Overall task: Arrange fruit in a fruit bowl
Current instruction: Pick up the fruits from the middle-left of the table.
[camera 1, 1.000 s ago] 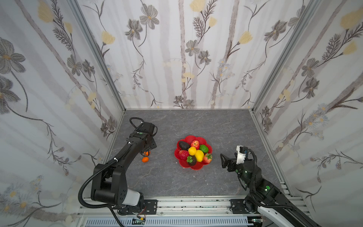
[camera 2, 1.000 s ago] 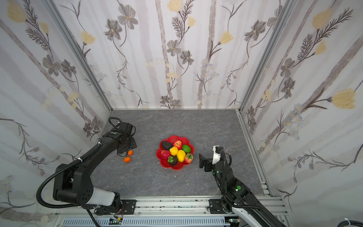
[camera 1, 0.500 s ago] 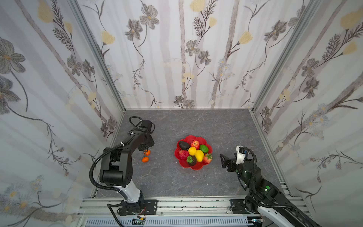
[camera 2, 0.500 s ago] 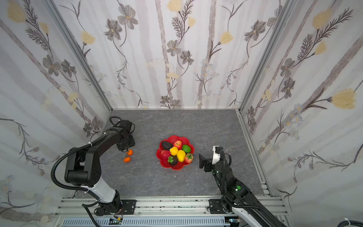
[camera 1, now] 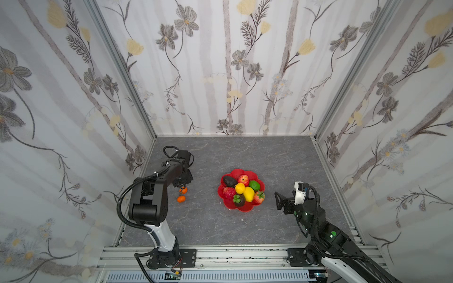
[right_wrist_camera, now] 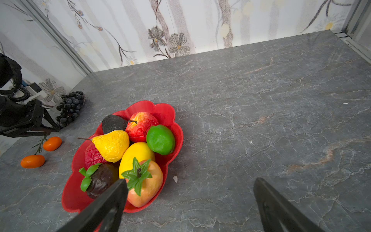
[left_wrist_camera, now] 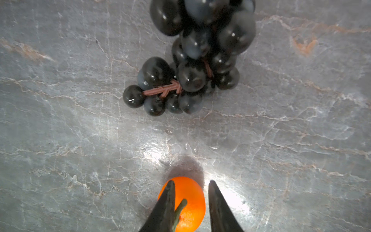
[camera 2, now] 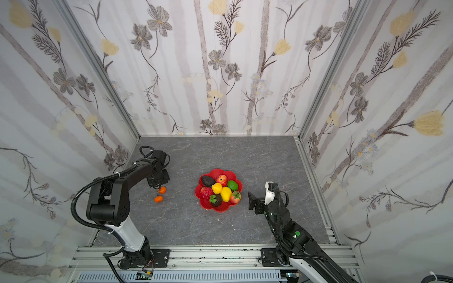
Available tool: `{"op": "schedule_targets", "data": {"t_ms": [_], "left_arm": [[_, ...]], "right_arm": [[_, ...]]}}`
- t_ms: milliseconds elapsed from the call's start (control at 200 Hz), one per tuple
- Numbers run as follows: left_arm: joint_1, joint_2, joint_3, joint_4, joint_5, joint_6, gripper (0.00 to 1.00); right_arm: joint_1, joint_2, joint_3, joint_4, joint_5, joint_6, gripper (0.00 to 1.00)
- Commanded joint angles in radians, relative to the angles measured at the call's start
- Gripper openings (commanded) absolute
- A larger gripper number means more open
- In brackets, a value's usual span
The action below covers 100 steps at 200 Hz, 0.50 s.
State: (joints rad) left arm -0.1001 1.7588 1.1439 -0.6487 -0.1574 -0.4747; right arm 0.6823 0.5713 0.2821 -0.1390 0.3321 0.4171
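Observation:
The red fruit bowl [camera 1: 245, 207] [camera 2: 221, 208] [right_wrist_camera: 74, 198] holds several fruits, among them an apple [right_wrist_camera: 140, 125], a lime [right_wrist_camera: 160, 139], a lemon [right_wrist_camera: 136, 154] and an avocado [right_wrist_camera: 113, 123]. Two oranges [camera 1: 183, 190] [camera 1: 181, 199] joined by a green sprig lie on the table left of it. My left gripper [camera 1: 182, 185] [left_wrist_camera: 190, 181] points down over the far orange [left_wrist_camera: 188, 198], its jaws narrow on either side; one fingertip stands a sliver off it. A black grape bunch [left_wrist_camera: 192, 60] [right_wrist_camera: 70, 106] lies just beyond. My right gripper [camera 1: 279, 201] [right_wrist_camera: 189, 180] hangs open right of the bowl.
The grey marbled table [camera 1: 245, 152] is walled by flowered panels at the back and on both sides. The left arm's elbow [camera 1: 149, 196] rises near the left wall and its wrist and gripper hide the grapes in both top views. A small white chip [right_wrist_camera: 175, 178] lies by the bowl.
The left arm has folded up and back, its gripper staying over the far orange, and its jaws have narrowed around it. The right arm, bowl and fruits have not moved.

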Motion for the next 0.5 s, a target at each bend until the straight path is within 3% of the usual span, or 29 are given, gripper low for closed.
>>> {"op": "schedule_targets", "data": {"t_ms": [0,495], "left_arm": [[0.002,0.005,-0.005,0.011,-0.005,0.0,0.27],[-0.017,-0.114,-0.089,0.031,0.029,-0.025,0.07]], "right_arm": [[0.0,0.005,-0.001,0.018,0.012,-0.006,0.98],[0.0,0.021,0.001,0.027,0.006,-0.007,0.98]]}}
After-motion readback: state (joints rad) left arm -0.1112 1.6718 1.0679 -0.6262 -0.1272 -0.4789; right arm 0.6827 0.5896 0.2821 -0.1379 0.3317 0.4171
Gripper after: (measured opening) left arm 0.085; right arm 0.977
